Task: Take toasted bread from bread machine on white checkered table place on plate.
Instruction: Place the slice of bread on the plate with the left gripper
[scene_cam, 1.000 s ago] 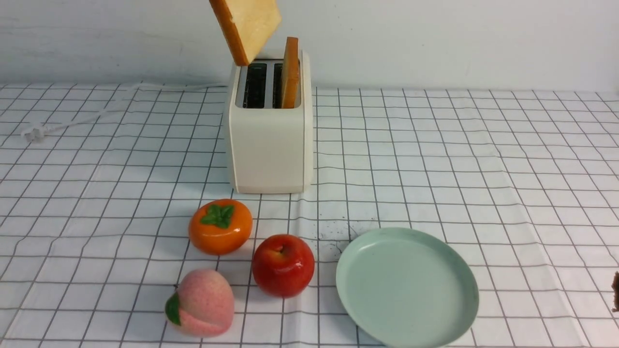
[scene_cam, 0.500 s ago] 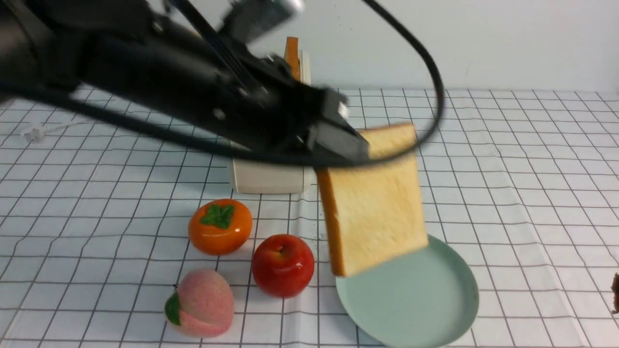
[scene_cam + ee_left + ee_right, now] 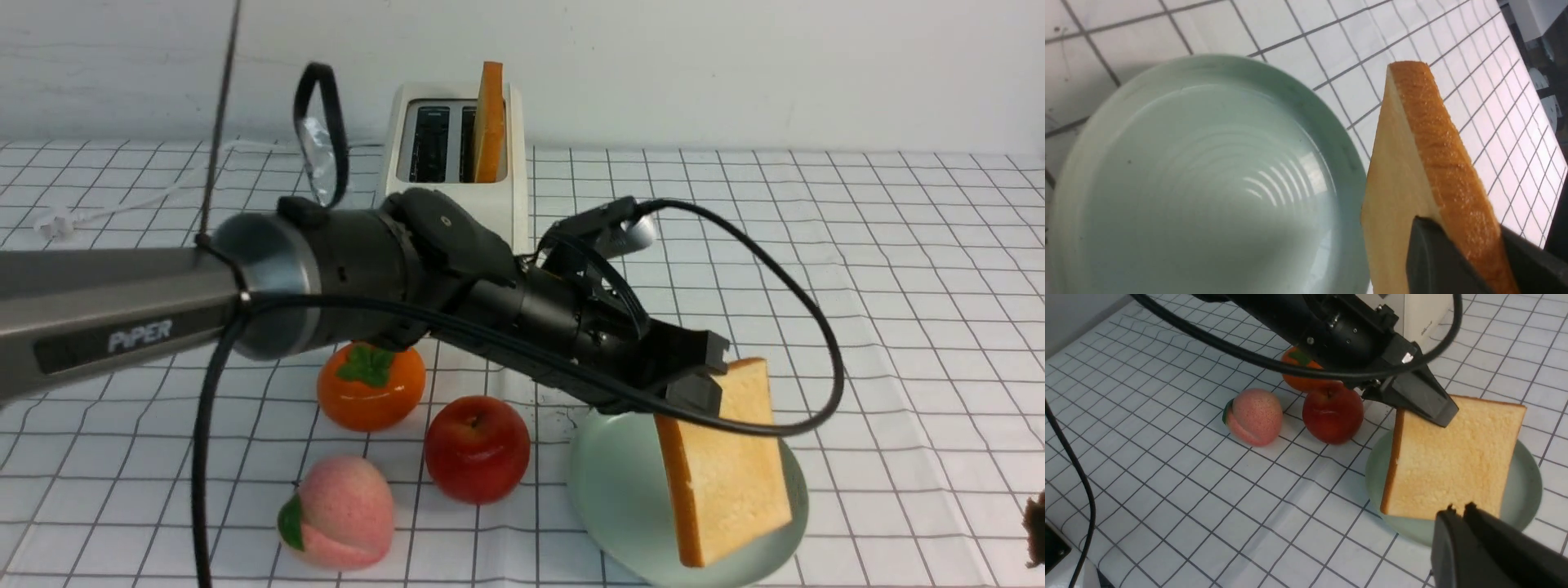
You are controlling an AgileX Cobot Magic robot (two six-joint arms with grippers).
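Note:
My left gripper [image 3: 709, 377] is shut on the top edge of one slice of toasted bread [image 3: 727, 478], which hangs tilted over the mint-green plate [image 3: 596, 482], its lower corner close to the plate's front rim. The left wrist view shows this slice [image 3: 1412, 183] edge-on between the jaws [image 3: 1466, 249], beside the plate [image 3: 1200, 183]. A second slice [image 3: 490, 122] stands upright in the right slot of the cream bread machine [image 3: 510, 204] at the back of the white checkered table [image 3: 898, 269]. My right gripper [image 3: 1459, 508] is shut and empty, held high away from the plate [image 3: 1529, 486].
An orange persimmon [image 3: 367, 396], a red apple [image 3: 478, 449] and a pink peach [image 3: 339, 514] lie left of the plate. The toaster's white cord and plug [image 3: 57, 222] trail off to the back left. The left arm [image 3: 326, 269] crosses in front of the toaster.
The left arm has carried the slice from above the toaster forward, right and down; it now hangs low over the plate. The right gripper has not moved.

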